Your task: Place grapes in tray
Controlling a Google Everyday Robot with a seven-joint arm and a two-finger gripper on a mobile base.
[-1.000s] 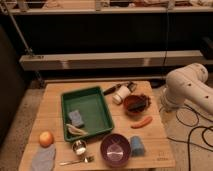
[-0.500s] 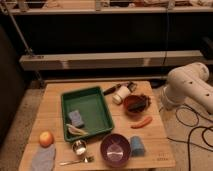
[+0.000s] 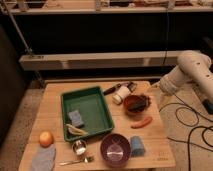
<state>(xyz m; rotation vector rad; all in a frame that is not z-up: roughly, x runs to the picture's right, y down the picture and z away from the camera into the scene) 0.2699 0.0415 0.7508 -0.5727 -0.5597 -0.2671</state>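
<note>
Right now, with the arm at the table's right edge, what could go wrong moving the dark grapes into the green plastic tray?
1. The small bunch of dark purple-red grapes sits right beside the small brown-red bowl; the gripper, just right of them, could shove the bowl.
2. The white cylindrical container stands between the grapes and the large rectangular green plastic tray; a low carry could knock it.
3. A blue sponge occupies the tray's near end; aim for bare floor.
</note>
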